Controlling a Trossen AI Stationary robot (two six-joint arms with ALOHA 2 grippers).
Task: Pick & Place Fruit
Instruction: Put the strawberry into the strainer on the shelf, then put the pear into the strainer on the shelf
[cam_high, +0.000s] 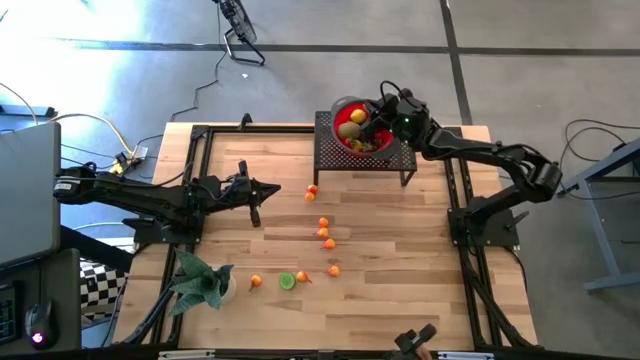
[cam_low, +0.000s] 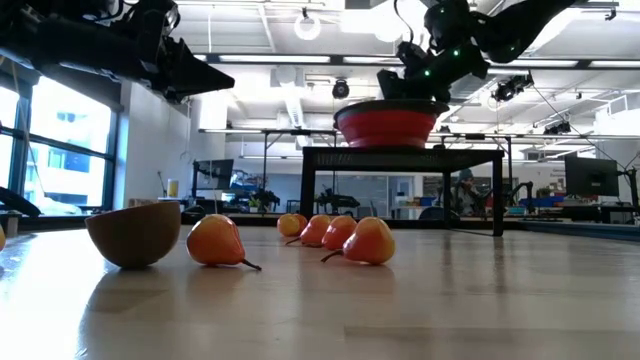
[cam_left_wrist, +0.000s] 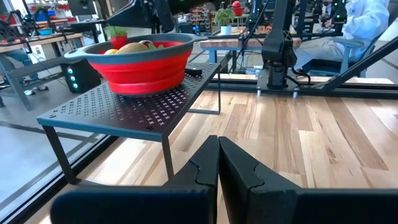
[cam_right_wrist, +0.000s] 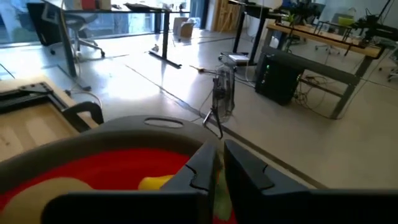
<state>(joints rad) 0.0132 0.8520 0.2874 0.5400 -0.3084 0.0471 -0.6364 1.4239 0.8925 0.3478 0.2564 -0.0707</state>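
Several fruits (cam_high: 323, 232) are scattered mid-table; others are piled in red bowl (cam_high: 352, 128) on far rack. Right gripper (cam_high: 377, 112) is held over bowl, grip undeterminable. Left gripper (cam_high: 272, 189) is clenched, empty.

Overhead looks straight down; low, both wrists share bowl (cam_left_wrist: 138, 64).

I'm working in a big open robotics lab. Beyond my wooden table (cam_high: 400, 250) I see a concrete floor (cam_high: 300, 25), desks with monitors (cam_low: 590, 178) and ceiling lights (cam_low: 308, 25).
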